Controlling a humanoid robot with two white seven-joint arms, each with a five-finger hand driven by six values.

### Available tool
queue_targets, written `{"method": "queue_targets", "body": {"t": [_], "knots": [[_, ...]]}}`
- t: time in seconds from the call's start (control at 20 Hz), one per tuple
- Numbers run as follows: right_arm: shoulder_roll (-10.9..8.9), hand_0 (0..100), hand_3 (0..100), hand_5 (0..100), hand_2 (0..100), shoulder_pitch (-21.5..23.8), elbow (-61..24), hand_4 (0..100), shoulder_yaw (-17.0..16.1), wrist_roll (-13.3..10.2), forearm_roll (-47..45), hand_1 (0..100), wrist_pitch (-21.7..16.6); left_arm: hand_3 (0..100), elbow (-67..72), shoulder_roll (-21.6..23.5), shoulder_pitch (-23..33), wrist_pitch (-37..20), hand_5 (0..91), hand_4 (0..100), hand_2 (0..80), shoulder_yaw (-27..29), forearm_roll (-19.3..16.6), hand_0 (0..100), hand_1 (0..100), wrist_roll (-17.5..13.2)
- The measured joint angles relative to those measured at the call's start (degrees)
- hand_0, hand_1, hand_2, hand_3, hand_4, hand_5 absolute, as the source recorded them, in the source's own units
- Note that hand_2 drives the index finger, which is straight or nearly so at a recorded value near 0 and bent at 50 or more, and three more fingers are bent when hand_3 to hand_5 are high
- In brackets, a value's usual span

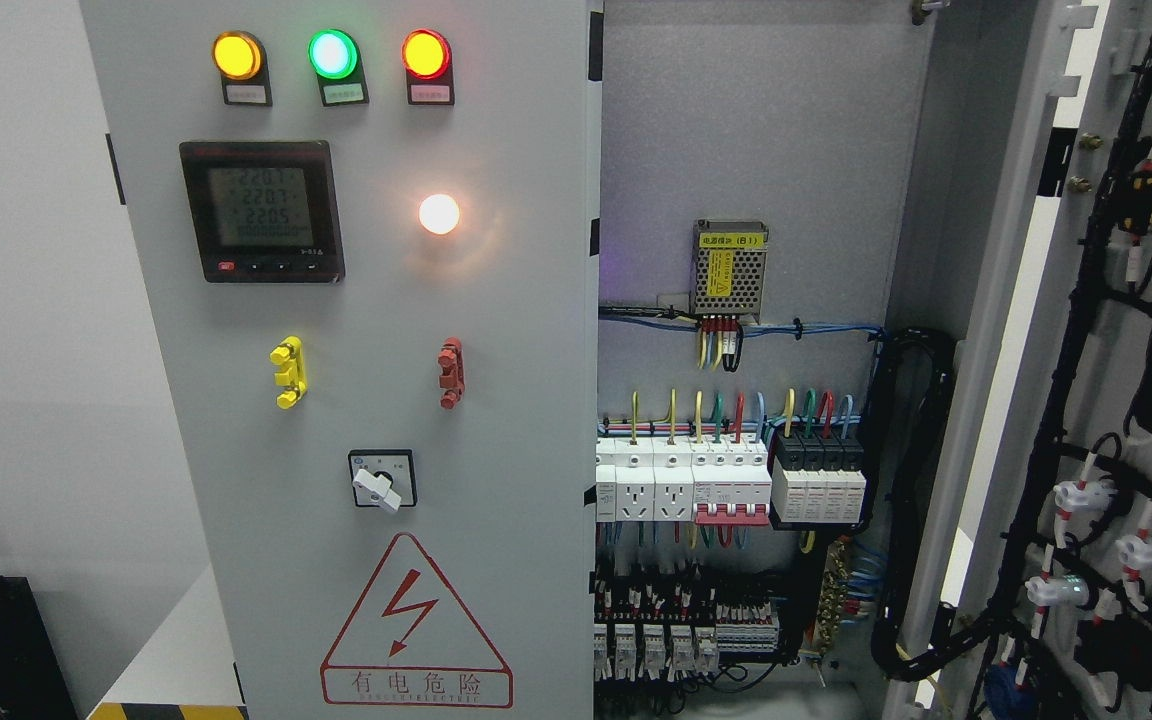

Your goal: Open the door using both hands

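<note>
1. Neither robot hand shows in the head view, so the state of the fingers cannot be told.
2. The grey electrical cabinet (756, 130) fills most of the view; its left door (356, 300) stands closed, facing the camera.
3. The right door (1116, 400) is swung wide open at the right edge of the view, its inner face turned toward the camera and laced with black cable bundles (1066, 380) and white connectors.
4. On the closed door sit three lit indicator lamps (332, 54) in a row at the top: yellow, green and red.
5. Below them is a black digital meter (263, 210) with a lit display, and to its right a glowing white lamp (439, 213).
6. Lower down are a yellow handle (288, 372), a red handle (450, 372), a white rotary switch (382, 480), and a red triangular warning sign (416, 625).
7. Inside the open compartment, a perforated power supply (730, 266) is mounted on the back panel, with coloured wires running from its underside.
8. Beneath it runs a row of white sockets and breakers (681, 480), touched on the right by black-topped modules (818, 475).
9. A lower row of small terminal blocks (676, 620) sits near the cabinet floor.
10. A thick black cable loom (921, 480) curves down the compartment's right side.
</note>
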Motion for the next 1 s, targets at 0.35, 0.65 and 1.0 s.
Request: {"method": "queue_targets", "body": {"t": [0.35, 0.65, 1.0], "knots": [[0.0, 12, 0, 0, 0, 0.0, 0.0, 0, 0.0, 0.0, -0.01, 39, 0.0, 0, 4.85, -7.01, -4.4, 10.08, 0.0, 0, 0.0, 4.06, -0.69, 12, 39, 4.74], [0.0, 12, 0, 0, 0, 0.0, 0.01, 0, 0.0, 0.01, -0.01, 39, 0.0, 0, 7.14, -11.32, -6.77, 15.2, 0.0, 0, 0.0, 7.03, -1.76, 12, 39, 5.52], [0.0, 12, 0, 0, 0, 0.0, 0.0, 0, 0.0, 0.0, -0.01, 39, 0.0, 0, 8.64, -14.23, -6.95, 15.73, 0.0, 0, 0.0, 9.49, -4.4, 12, 39, 5.34]]}}
